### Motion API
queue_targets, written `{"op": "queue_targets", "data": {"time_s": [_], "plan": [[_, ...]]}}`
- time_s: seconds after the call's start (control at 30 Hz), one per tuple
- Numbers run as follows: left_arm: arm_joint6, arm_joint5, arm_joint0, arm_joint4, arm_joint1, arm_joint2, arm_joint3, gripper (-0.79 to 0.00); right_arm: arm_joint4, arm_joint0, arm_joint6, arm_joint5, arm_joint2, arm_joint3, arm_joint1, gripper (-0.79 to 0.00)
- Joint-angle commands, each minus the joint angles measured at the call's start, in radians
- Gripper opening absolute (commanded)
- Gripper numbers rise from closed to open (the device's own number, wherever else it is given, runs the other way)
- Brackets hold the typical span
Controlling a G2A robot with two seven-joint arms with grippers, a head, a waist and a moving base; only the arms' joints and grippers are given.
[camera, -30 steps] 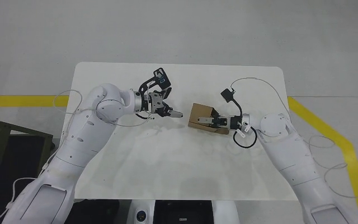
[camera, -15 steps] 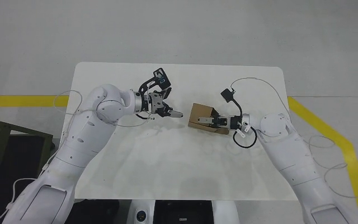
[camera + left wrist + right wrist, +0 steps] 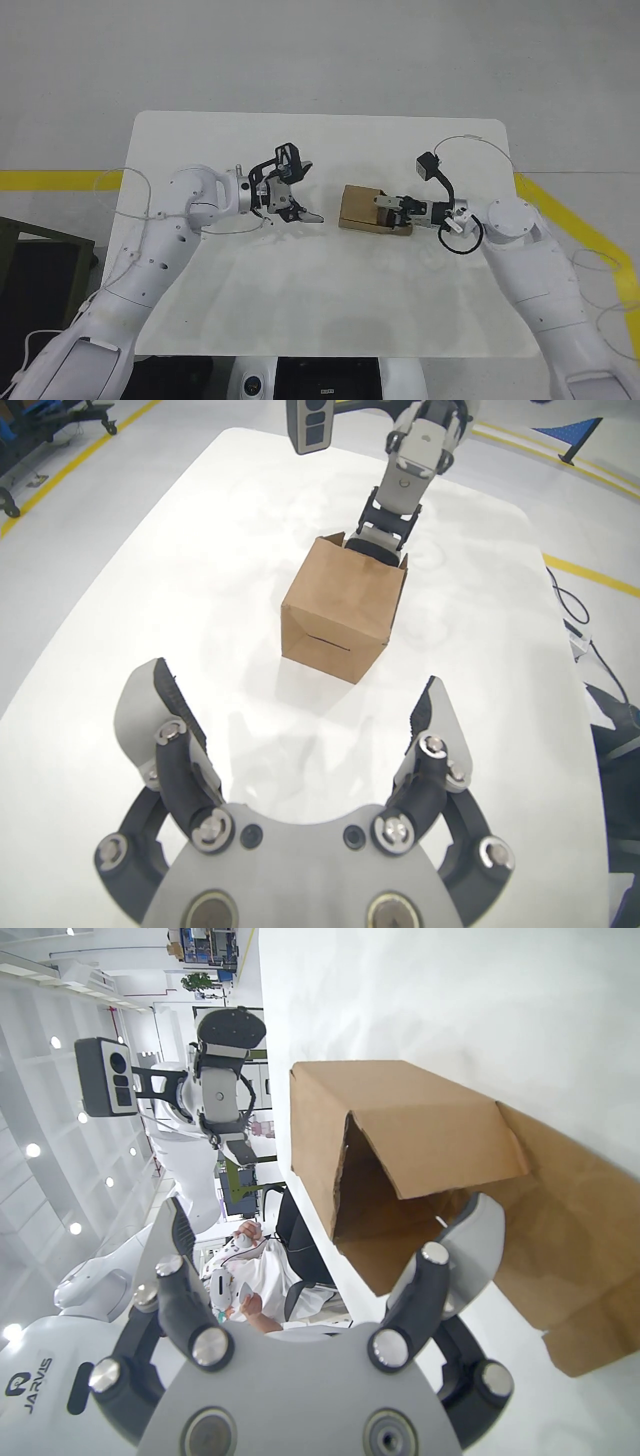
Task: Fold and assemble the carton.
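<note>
Cardboard carton [image 3: 362, 208]: right claw [image 3: 325, 1218] spread wide, one finger at open end; left claw [image 3: 295, 695] open, empty, nearby.

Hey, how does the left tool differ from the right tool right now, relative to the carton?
The left tool hangs apart from the carton, over bare table. The right tool is right at the carton, one finger at its flaps. The left tool faces the carton's closed end, while the right tool faces its open end. Both are open and point at the carton from opposite sides.
</note>
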Motion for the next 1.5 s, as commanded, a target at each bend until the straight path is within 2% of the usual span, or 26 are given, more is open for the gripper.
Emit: {"op": "queue_targets", "data": {"time_s": [0.0, 0.2, 0.4, 0.43, 0.57, 0.6, 0.8, 1.0, 1.47], "plan": [[0.097, 0.0, -0.002, 0.095, -0.003, 0.016, 0.014, 0.0, 0.006, 0.0, 0.014, 0.006, 0.01, 0.001, 0.003, 0.0], [0.306, 0.026, -0.025, 0.246, -0.026, 0.096, 0.093, 0.0, 0.002, -0.006, 0.033, 0.022, 0.051, -0.008, 0.017, 0.0], [0.423, 0.051, -0.07, 0.268, -0.061, 0.168, 0.192, 0.0, -0.036, -0.031, 0.054, 0.043, 0.11, -0.06, 0.039, 0.0], [0.432, 0.049, -0.079, 0.269, -0.066, 0.178, 0.205, 0.0, -0.042, -0.039, 0.055, 0.049, 0.12, -0.073, 0.043, -0.12], [0.465, 0.051, -0.107, 0.287, -0.085, 0.215, 0.241, 0.0, -0.058, -0.077, 0.064, 0.071, 0.157, -0.134, 0.057, -0.708], [0.477, 0.053, -0.111, 0.288, -0.089, 0.221, 0.249, 0.0, -0.062, -0.088, 0.065, 0.075, 0.167, -0.147, 0.06, -0.785], [0.518, 0.068, -0.132, 0.293, -0.109, 0.247, 0.296, 0.0, -0.12, -0.175, 0.082, 0.122, 0.213, -0.224, 0.081, -0.785], [0.538, 0.071, -0.148, 0.292, -0.13, 0.276, 0.326, 0.0, -0.136, -0.242, 0.058, 0.156, 0.201, -0.263, 0.087, -0.785], [0.553, 0.076, -0.168, 0.284, -0.168, 0.313, 0.381, 0.0, -0.141, -0.187, -0.011, 0.131, 0.07, -0.179, 0.067, -0.785]]}}
